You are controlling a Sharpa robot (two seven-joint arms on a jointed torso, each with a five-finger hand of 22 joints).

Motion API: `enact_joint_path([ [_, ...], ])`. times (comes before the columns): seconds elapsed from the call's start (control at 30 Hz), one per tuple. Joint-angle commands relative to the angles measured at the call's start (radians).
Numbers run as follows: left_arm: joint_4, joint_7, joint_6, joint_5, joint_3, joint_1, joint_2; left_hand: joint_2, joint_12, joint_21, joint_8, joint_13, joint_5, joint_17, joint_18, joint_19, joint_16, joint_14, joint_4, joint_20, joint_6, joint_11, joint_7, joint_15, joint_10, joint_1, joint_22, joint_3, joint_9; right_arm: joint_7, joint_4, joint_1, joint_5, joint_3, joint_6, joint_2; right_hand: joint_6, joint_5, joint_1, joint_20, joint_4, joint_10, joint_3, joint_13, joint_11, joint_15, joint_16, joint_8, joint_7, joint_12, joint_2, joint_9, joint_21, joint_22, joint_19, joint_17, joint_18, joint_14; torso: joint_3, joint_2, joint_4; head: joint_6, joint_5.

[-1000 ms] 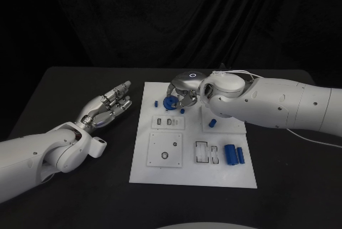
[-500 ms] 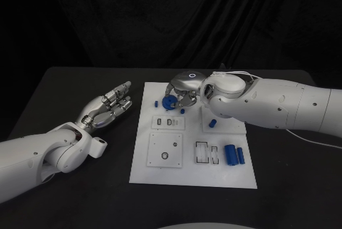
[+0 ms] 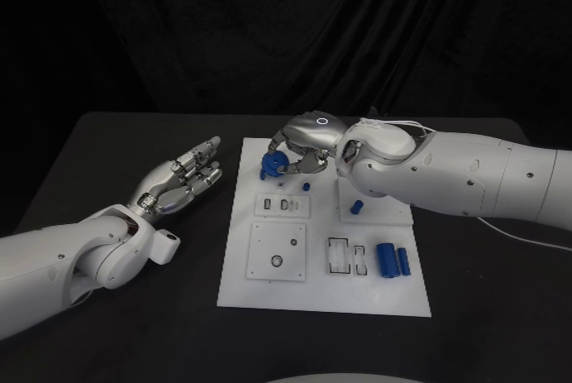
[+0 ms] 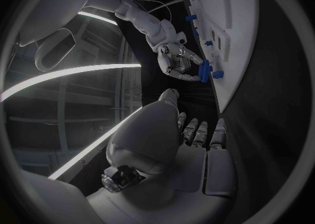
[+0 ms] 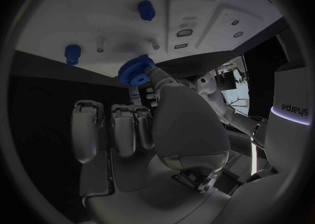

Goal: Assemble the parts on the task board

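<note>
The right silver hand (image 3: 307,143) hangs over the far left corner of the white rectangular task board (image 3: 321,296), and its fingers pinch a small blue toothed gear (image 3: 274,164). In the head view the knuckles cover most of the grip, so how the fingertips meet on the gear is hard to make out there. The right wrist view shows the blue gear (image 5: 134,70) held at a fingertip, its teeth plain to see, lifted off the board's face; whether it touches any peg cannot be told. The left wrist view shows the same gear (image 4: 205,70) edge-on in the right hand (image 4: 180,61), just beside the board's edge.

The left silver hand (image 3: 178,180) lies off the board's left side above the black table (image 3: 131,333), palm turned inward, fingers stretched out and slightly apart, holding nothing.

Further out on the board, a small blue peg (image 3: 305,185) stands just beside the right hand, a short blue cylinder (image 3: 356,206) sits nearer the middle, and two larger blue cylinders (image 3: 393,258) lie side by side near the right edge. The right arm hides part of the board's far right corner
</note>
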Motion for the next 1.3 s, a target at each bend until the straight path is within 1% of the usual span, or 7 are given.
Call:
enact_joint_path([
  [0.03,0.001,0.070,0.013,-0.004,0.001,0.000,-0.001,0.001,-0.004,0.004,0.004,0.000,-0.004,-0.001,0.003,0.001,-0.004,0.000,0.000,0.004,0.002,0.008,0.007,0.005,0.000,-0.012,0.001,0.004,0.001,0.021,0.004,-0.001,0.017,0.003,-0.065,-0.007,0.048,0.003,-0.006,0.002,-0.003,0.106,-0.005,0.263,0.000,0.004,0.003,0.050,-0.038,0.003,0.003,0.142,0.005,0.240,0.064,0.263,-0.014,0.105,0.0000,0.000,0.0009,0.000,0.001],
  [0.2,0.002,0.070,0.012,-0.004,0.001,0.000,-0.003,0.001,-0.004,0.004,0.004,0.000,-0.004,-0.001,0.003,0.001,-0.004,0.000,0.000,0.004,0.002,0.008,0.007,0.005,0.000,-0.012,0.001,0.004,0.001,0.008,0.007,-0.001,0.019,0.005,-0.055,-0.022,0.048,0.003,-0.006,0.002,-0.003,0.106,-0.005,0.263,0.000,0.004,0.003,0.051,-0.038,0.003,0.002,0.143,0.004,0.240,0.064,0.263,-0.014,0.105,-0.0003,0.000,0.0012,0.000,0.000],
  [0.43,0.002,0.069,0.014,-0.004,0.001,0.000,-0.004,0.001,-0.004,0.004,0.004,0.000,-0.004,-0.001,0.003,0.001,-0.004,0.000,0.000,0.004,0.002,0.008,0.007,0.006,0.000,-0.012,0.001,0.004,0.001,-0.025,0.004,0.000,0.020,0.006,-0.001,-0.045,0.045,0.004,-0.009,0.003,-0.002,0.106,-0.006,0.263,0.001,0.004,0.003,0.049,-0.035,0.003,0.002,0.147,0.002,0.239,0.062,0.263,-0.013,0.105,-0.0004,0.000,0.0008,-0.001,-0.001],
  [0.67,0.000,0.069,0.015,-0.004,0.001,0.000,-0.002,0.001,-0.004,0.004,0.004,0.000,-0.004,-0.001,0.003,0.002,-0.004,0.000,0.000,0.005,0.002,0.008,0.007,0.006,0.000,-0.013,0.001,0.004,0.001,-0.044,0.000,0.000,0.020,0.006,0.025,-0.061,0.043,0.004,-0.010,0.003,-0.001,0.106,-0.006,0.263,0.002,0.005,0.003,0.049,-0.034,0.003,0.003,0.148,0.002,0.239,0.062,0.263,-0.013,0.105,-0.0003,-0.001,-0.0007,-0.002,0.000],
  [0.83,0.000,0.069,0.016,-0.004,0.001,0.000,-0.002,0.001,-0.004,0.004,0.003,0.000,-0.003,-0.001,0.003,0.002,-0.004,0.000,0.000,0.005,0.002,0.008,0.007,0.006,0.000,-0.013,0.001,0.005,0.001,-0.054,-0.003,0.000,0.020,0.005,0.044,-0.068,0.041,0.004,-0.013,0.003,0.000,0.106,-0.007,0.263,0.003,0.005,0.003,0.047,-0.034,0.003,0.003,0.149,0.000,0.239,0.061,0.263,-0.013,0.105,0.0006,-0.001,-0.0025,-0.004,0.003],
  [1.03,0.000,0.069,0.015,-0.004,0.001,0.000,-0.003,0.001,-0.004,0.004,0.003,0.000,-0.003,-0.001,0.003,0.002,-0.004,0.000,0.000,0.005,0.002,0.008,0.007,0.006,0.000,-0.013,0.001,0.005,0.001,-0.068,-0.009,-0.001,0.020,0.005,0.071,-0.072,0.039,0.004,-0.015,0.003,0.002,0.106,-0.008,0.263,0.003,0.006,0.003,0.047,-0.033,0.003,0.004,0.151,-0.001,0.238,0.060,0.263,-0.013,0.105,0.0012,-0.001,-0.0025,-0.005,0.005],
  [1.3,0.000,0.068,0.016,-0.004,0.001,0.000,-0.002,0.002,-0.004,0.004,0.003,0.000,-0.003,-0.001,0.003,0.002,-0.004,0.000,0.001,0.005,0.002,0.008,0.007,0.007,0.000,-0.014,0.001,0.005,0.001,-0.094,-0.014,-0.001,0.020,0.004,0.125,-0.069,0.032,0.004,-0.020,0.004,0.003,0.106,-0.009,0.263,0.005,0.007,0.003,0.042,-0.032,0.003,0.004,0.153,-0.007,0.236,0.057,0.263,-0.011,0.105,0.0006,0.000,0.0010,-0.003,0.000],
])
